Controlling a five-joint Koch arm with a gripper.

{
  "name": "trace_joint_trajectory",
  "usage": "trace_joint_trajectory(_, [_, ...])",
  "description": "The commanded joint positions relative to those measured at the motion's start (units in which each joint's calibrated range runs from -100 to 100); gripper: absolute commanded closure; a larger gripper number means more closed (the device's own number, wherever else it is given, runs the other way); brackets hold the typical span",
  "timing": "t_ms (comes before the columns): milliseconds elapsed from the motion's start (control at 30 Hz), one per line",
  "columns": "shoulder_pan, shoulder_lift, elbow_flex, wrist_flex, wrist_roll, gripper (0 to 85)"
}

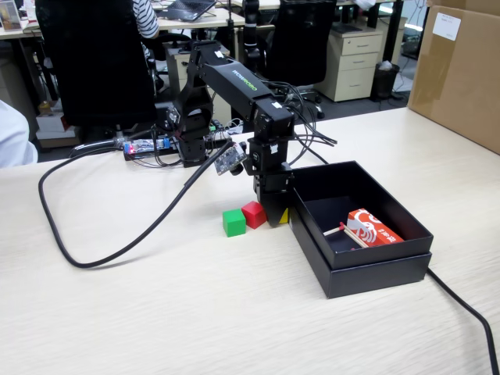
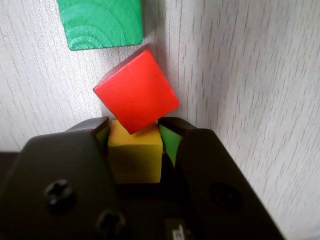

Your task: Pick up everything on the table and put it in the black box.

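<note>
Your table [image 1: 156,312] was the broad beige wood-grain top, with a big brown cardboard box [image 1: 461,70] standing at its far right edge in the fixed view. A thick black cable [image 1: 109,254] looped across the left part of the tabletop up to the arm's base.

The black box [image 1: 375,269] sat right of centre, open side up. Inside it lay a red-and-white printed packet [image 1: 375,228] with a thin red-tipped stick [image 1: 341,227] against its left side.

Your arm [image 1: 234,82] reached forward and bent straight down, so the gripper [image 2: 135,131] stood on the table just left of the box's far-left corner.

You had three cubes outside the box, all on the table. The green cube [image 1: 233,222] sat farthest left in the fixed view, just beside the red cube [image 1: 254,214]. In the wrist view the red cube [image 2: 136,91] was turned corner-on, its lower corner touching or overlapping the yellow cube [image 2: 135,155].

The yellow cube sat between the two jaws, which were pressed against its sides, so your pincer was pinching it. In the fixed view only a sliver of yellow [image 1: 284,216] showed beside the gripper, close to the box wall.
</note>
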Motion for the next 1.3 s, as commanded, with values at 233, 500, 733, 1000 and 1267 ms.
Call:
trace_joint_trajectory(233, [-1.5,-26.9,5.1,-2.5,-0.7,84.5])
trace_joint_trajectory(500, [4.7,-22.8,20.3,-4.2,-0.9,84.5])
trace_joint_trajectory(733, [7.2,1.5,33.3,-4.1,-0.8,84.3])
trace_joint_trajectory(1000, [7.2,14.9,34.3,-4.2,-0.8,84.2])
trace_joint_trajectory(1267, [6.9,21.3,33.4,-4.2,-0.7,83.4])
